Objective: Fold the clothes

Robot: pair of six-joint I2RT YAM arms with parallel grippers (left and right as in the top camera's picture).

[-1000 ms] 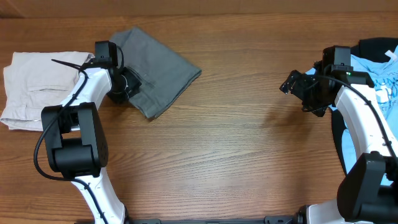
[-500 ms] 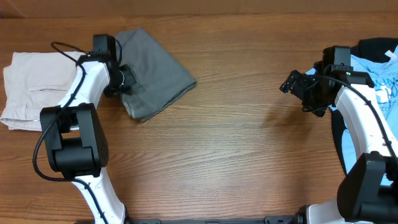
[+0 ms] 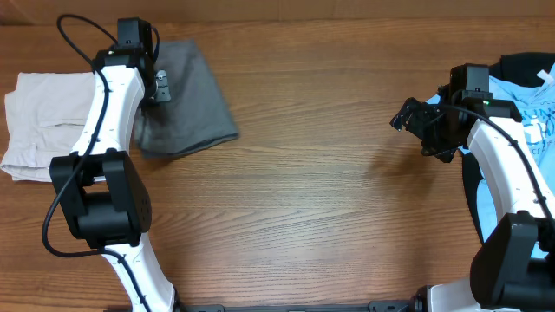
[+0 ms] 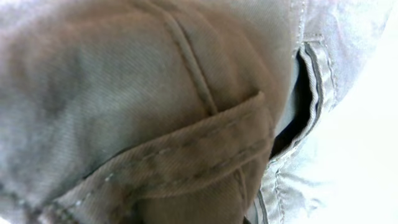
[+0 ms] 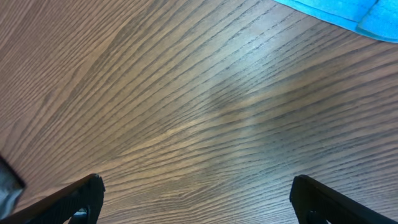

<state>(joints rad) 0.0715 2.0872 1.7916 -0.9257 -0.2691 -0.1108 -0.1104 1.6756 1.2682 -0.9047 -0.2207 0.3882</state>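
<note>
The grey shorts [image 3: 189,102], folded into a compact bundle, lie at the back left of the table, next to the beige shorts. My left gripper [image 3: 159,87] sits at their left edge and is shut on the cloth. In the left wrist view the grey fabric [image 4: 124,93] with its stitched seams fills the picture and hides the fingers. My right gripper [image 3: 411,116] hovers over bare wood at the right. It stands wide open, and its dark fingertips [image 5: 81,198] show only wood grain between them.
Folded beige shorts [image 3: 48,121] lie at the far left edge. A light blue shirt [image 3: 531,111] on a dark garment [image 3: 527,62] lies at the far right, behind the right arm. The wooden table [image 3: 312,217] spans the middle.
My left gripper closed on the grey shorts and pulled them left and toward the back, turning them closer to the beige shorts. The right arm has not moved.
</note>
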